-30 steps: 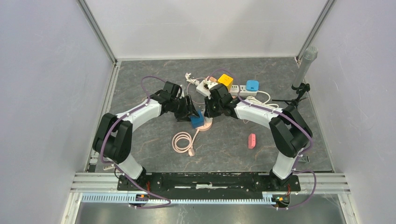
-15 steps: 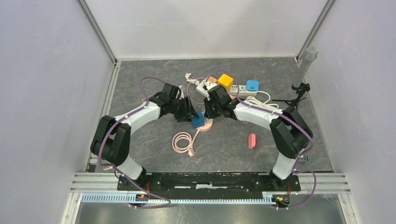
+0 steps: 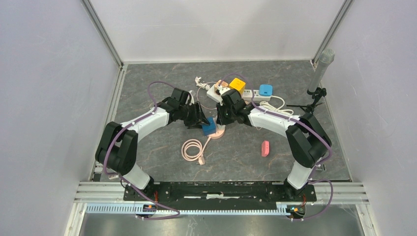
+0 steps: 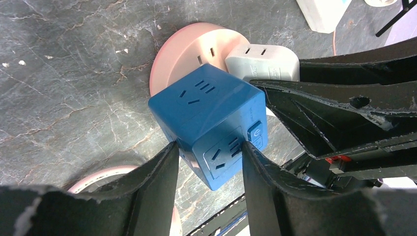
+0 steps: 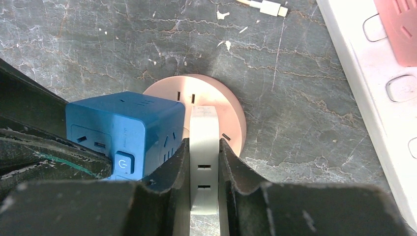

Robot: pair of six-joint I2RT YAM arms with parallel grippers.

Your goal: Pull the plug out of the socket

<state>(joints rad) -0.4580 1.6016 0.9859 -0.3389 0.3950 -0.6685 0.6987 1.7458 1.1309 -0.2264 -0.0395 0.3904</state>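
A round pink socket (image 3: 219, 132) lies mid-table with a blue cube adapter (image 3: 208, 128) and a white plug (image 5: 203, 129) seated in it. My left gripper (image 3: 201, 121) is closing on the blue cube (image 4: 206, 113), its fingers on either side; the pink socket (image 4: 183, 49) and white plug (image 4: 263, 61) lie beyond it. My right gripper (image 3: 221, 119) is shut on the white plug, a finger flat on each side, and shows in the right wrist view (image 5: 203, 143). There the blue cube (image 5: 123, 128) sits left of the plug on the pink socket (image 5: 231, 110).
A white power strip (image 3: 246, 93) with a yellow cube (image 3: 237, 84) and a blue plug (image 3: 265, 90) lies behind. A coiled pink cable (image 3: 193, 148) lies in front, a small pink object (image 3: 265, 148) to the right, a grey post (image 3: 322, 69) at the far right.
The right gripper has kept its hold; the left has closed further. The arms have shifted only slightly; the socket, cube and plug stay about where they were.
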